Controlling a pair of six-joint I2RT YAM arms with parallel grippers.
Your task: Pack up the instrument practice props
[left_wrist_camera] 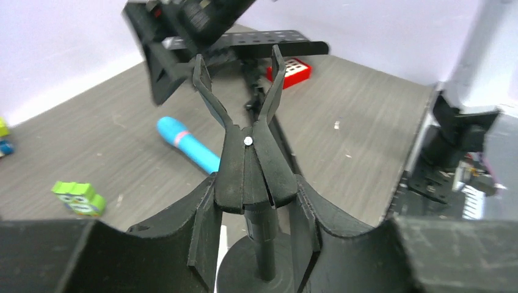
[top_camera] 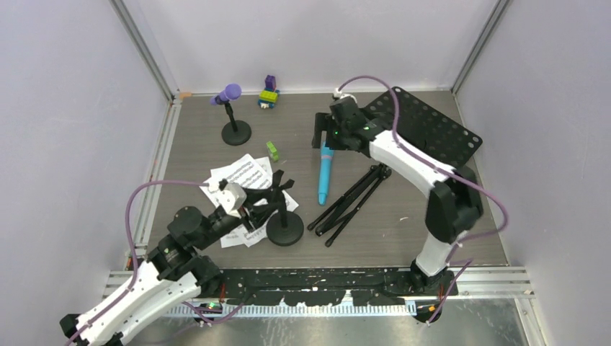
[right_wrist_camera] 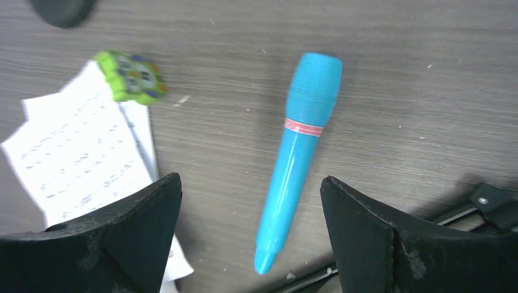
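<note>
Left wrist view: the left claw [left_wrist_camera: 253,210] is clamped on the mic holder [left_wrist_camera: 250,162] at its clip, with the round base just under the fingers.

Right wrist view: the right claw [right_wrist_camera: 250,182] stands wide apart. The cyan microphone [right_wrist_camera: 293,165] lies flat below it, off-centre between the fingers and untouched. It would be best to centre over the barrel, then close across it.

Top view: that claw hovers over the microphone's head. The tripod legs [top_camera: 349,198] lie near its tail, so come straight down.

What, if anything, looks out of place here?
The blue microphone lies loose on the table, not in the empty holder, while the purple microphone stands in its own. The music stand lies flat, legs folded, and the sheet music is scattered.
</note>
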